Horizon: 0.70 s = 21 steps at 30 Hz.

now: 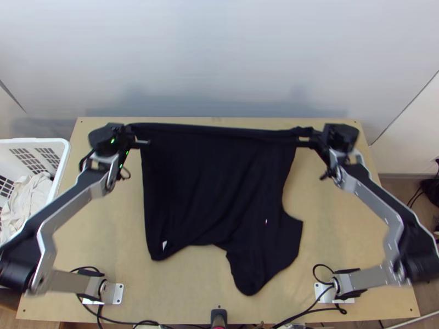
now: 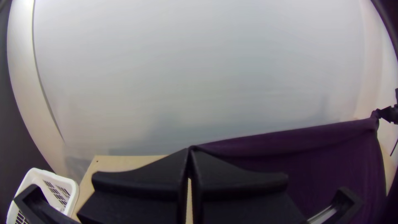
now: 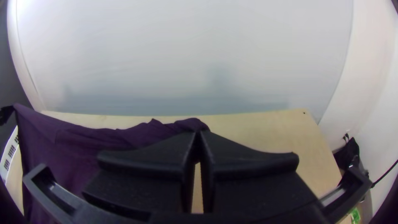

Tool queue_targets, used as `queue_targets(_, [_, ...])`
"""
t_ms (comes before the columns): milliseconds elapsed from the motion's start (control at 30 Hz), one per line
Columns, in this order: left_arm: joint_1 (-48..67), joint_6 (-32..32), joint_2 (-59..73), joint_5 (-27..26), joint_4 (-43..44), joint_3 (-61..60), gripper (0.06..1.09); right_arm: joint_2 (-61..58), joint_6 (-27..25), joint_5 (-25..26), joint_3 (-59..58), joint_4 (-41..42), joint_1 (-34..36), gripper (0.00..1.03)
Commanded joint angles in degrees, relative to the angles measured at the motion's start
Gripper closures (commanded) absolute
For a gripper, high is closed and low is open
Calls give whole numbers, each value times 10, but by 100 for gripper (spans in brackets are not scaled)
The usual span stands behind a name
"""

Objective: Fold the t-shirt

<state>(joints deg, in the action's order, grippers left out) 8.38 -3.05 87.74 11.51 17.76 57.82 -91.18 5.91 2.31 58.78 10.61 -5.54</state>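
In the top view the dark t-shirt (image 1: 214, 181) hangs stretched between both grippers, its upper edge nearly straight, its lower part lying unevenly on the table. My left gripper (image 1: 134, 134) is shut on the upper left corner; my right gripper (image 1: 311, 137) is shut on the upper right corner. The left wrist view has the left gripper (image 2: 190, 151) with its fingers together on a corner of the purple-looking shirt (image 2: 323, 166). In the right wrist view the right gripper (image 3: 199, 135) pinches the other corner of the shirt (image 3: 74, 145), whose edge sags slightly.
A white basket (image 1: 63, 159) with pale cloth (image 1: 27, 203) inside stands left of the table. Bare wood of the table (image 1: 340, 230) lies right of the shirt. Cables (image 1: 126, 321) run along the near edge, and a pale wall rises behind the far edge.
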Motion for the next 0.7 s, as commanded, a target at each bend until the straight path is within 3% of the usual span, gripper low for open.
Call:
queue_targets(0, [-6, -5, 142, 23, 1, 131, 105, -153, -16, 56, 141, 33, -18, 100])
queue_targets(267, [-6, -37, 194, 34, -4, 206, 105, -219, -20, 74, 253, -3, -16, 100])
queue_targets(667, [-9, -35, 167, 36, -4, 135, 105, -195, -20, 74, 213, -8, -18, 100])
